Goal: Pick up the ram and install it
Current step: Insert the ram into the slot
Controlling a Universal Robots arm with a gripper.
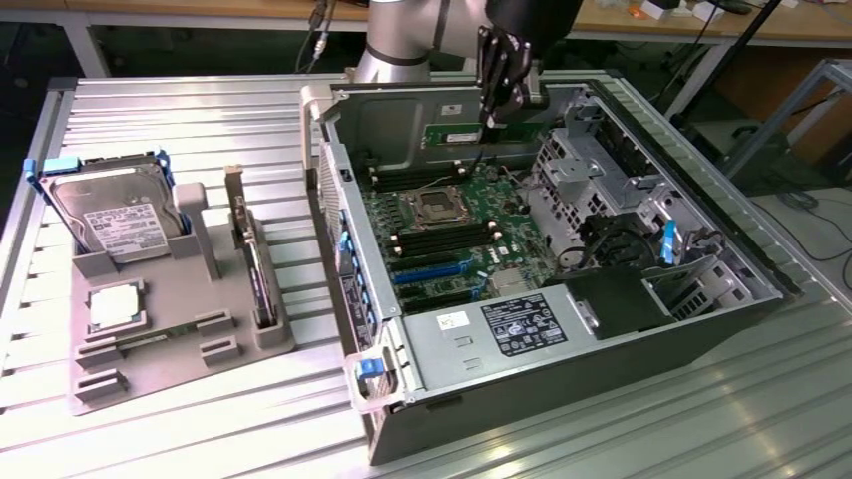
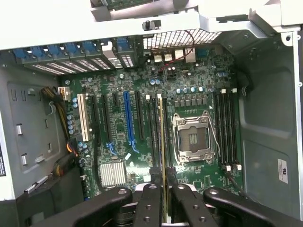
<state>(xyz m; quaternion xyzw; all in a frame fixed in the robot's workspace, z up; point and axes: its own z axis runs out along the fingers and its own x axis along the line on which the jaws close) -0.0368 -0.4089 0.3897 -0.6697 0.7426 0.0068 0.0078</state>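
My gripper [image 1: 496,118] hangs over the far end of the open computer case [image 1: 386,249], shut on the ram [image 1: 482,134], a narrow green stick with a white sticker, held lengthwise above the motherboard [image 1: 446,239]. In the wrist view the ram [image 2: 162,142] shows edge-on as a thin line between the two black fingers [image 2: 149,198] of the gripper [image 2: 164,182]. It lines up along the dark memory slots [image 2: 154,132] beside the bare CPU socket [image 2: 191,139]. More slots [image 2: 225,127] lie on the socket's other side. The ram is still above the board, not seated.
On the exterior view's left a grey holder tray [image 1: 187,369] carries a silver hard drive [image 1: 114,215], an upright expansion card [image 1: 253,264] and a square chip [image 1: 118,304]. Drive cages [image 1: 600,180] and a power supply [image 1: 526,319] crowd the case's interior. Slatted metal table [image 1: 174,120] all around.
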